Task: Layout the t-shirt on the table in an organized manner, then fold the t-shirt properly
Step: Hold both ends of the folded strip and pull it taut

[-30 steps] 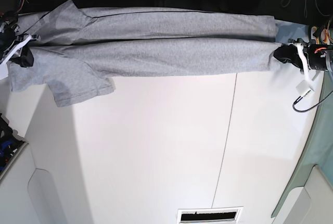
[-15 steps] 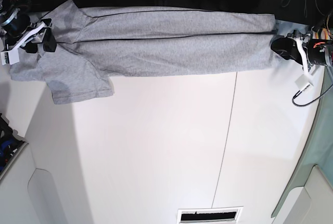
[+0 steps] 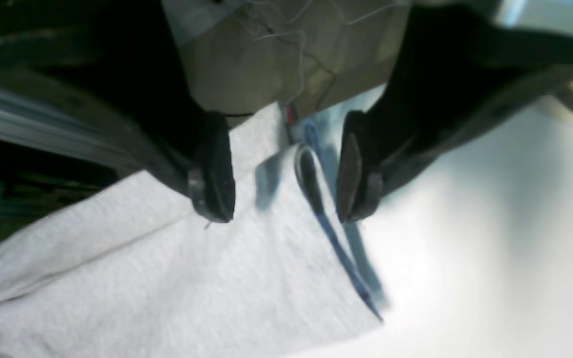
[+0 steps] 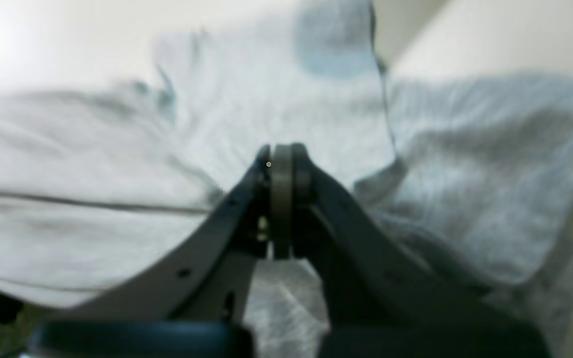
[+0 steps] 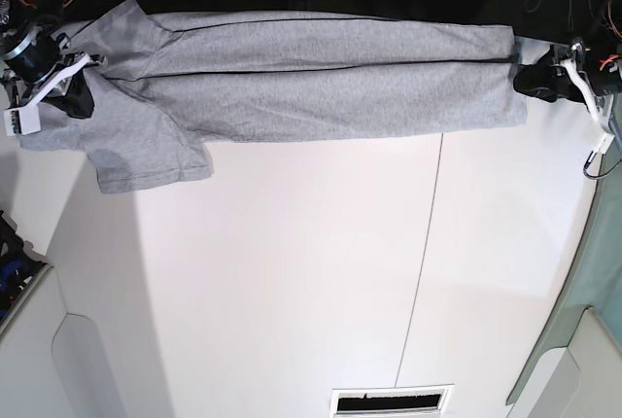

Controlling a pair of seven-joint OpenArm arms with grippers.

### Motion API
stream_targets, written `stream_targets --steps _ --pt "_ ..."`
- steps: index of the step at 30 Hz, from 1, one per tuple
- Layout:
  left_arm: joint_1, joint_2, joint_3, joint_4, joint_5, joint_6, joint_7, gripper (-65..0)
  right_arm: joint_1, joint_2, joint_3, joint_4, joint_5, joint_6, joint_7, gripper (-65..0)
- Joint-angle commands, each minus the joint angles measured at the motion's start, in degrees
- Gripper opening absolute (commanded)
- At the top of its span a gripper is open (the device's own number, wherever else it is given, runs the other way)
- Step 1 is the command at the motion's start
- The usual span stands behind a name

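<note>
Currently the t-shirt (image 5: 311, 83) is lying stretched along the table's (image 5: 321, 272) far edge. The left gripper (image 3: 279, 171) is standing apart above the hem; the right gripper (image 4: 281, 159) is pressed together, gripping nothing. Risk: overhanging fabric sliding off.

White table (image 5: 321, 282) under grey t-shirt (image 5: 321, 87)

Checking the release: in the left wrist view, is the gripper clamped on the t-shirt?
No, the left gripper stands open above the t-shirt, pinching nothing.
</note>
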Motion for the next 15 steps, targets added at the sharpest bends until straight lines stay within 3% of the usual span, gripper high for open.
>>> stream_targets --steps 1,3,8,15 --pt "-0.4 -0.3 -0.7 0.7 1.9 -0.4 -2.2 -28.8 0.6 0.7 -0.1 -1.2 0.0 0.0 1.8 -65.0" --pt "-0.4 1.5 -0.7 0.7 5.8 2.8 -4.4 -28.8 1.6 0.7 -0.1 -5.2 -0.3 0.0 1.9 -65.0" --pt "-0.3 5.5 -0.7 0.6 12.9 5.9 -4.7 -28.8 2.8 0.7 -0.1 -10.0 0.0 0.1 2.2 -65.0" --pt "0.1 7.3 -0.7 0.6 13.1 5.1 -4.1 -28.8 2.8 0.7 -0.1 -10.1 2.3 0.1 2.1 -65.0"
